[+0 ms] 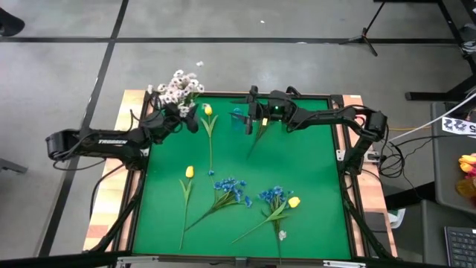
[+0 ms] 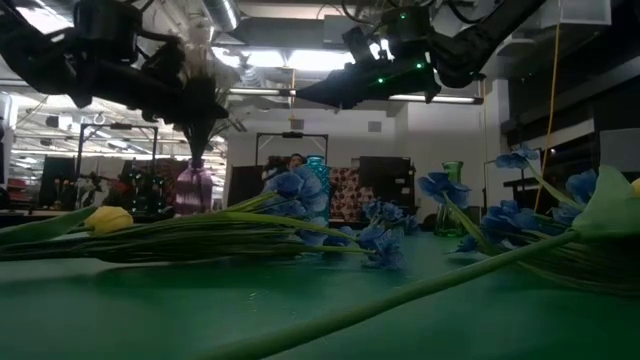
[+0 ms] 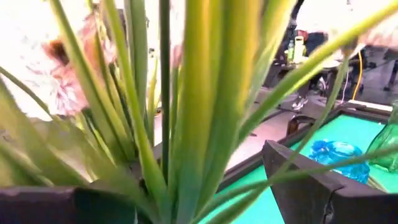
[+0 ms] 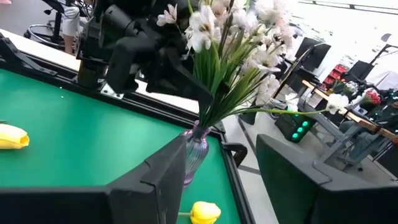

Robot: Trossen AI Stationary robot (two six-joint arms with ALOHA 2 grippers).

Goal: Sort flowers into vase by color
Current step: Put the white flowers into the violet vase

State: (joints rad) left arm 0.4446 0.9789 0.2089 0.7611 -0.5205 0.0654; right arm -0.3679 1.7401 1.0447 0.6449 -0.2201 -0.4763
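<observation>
A bunch of white flowers (image 1: 178, 88) stands in a purple vase (image 4: 196, 155) at the table's far left corner. My left gripper (image 3: 155, 174) is open around the bunch's green stalks (image 3: 186, 124), just above the vase. My right gripper (image 4: 221, 162) is open and holds nothing. It hangs level over the far middle (image 1: 254, 112), above a blue vase (image 1: 238, 117) and a green vase (image 2: 452, 195). A yellow flower (image 1: 207, 110) lies between the two grippers. Another yellow flower (image 1: 189, 172) and blue flowers (image 1: 232, 187) lie on the green mat. My left gripper has the white bunch's stalks (image 3: 165, 143) standing upright between its two spread fingers, which come in level from the table's left. I cannot tell whether either finger (image 3: 311, 186) touches the stalks. The bunch stands in the purple vase.
Near the front right lie more blue flowers (image 1: 274, 195), a yellow bud (image 1: 294, 201) and a small white blossom (image 1: 282, 234). A thin green stalk (image 1: 255, 141) runs from under my right gripper toward the table's middle. A black rim (image 1: 126, 186) frames the mat.
</observation>
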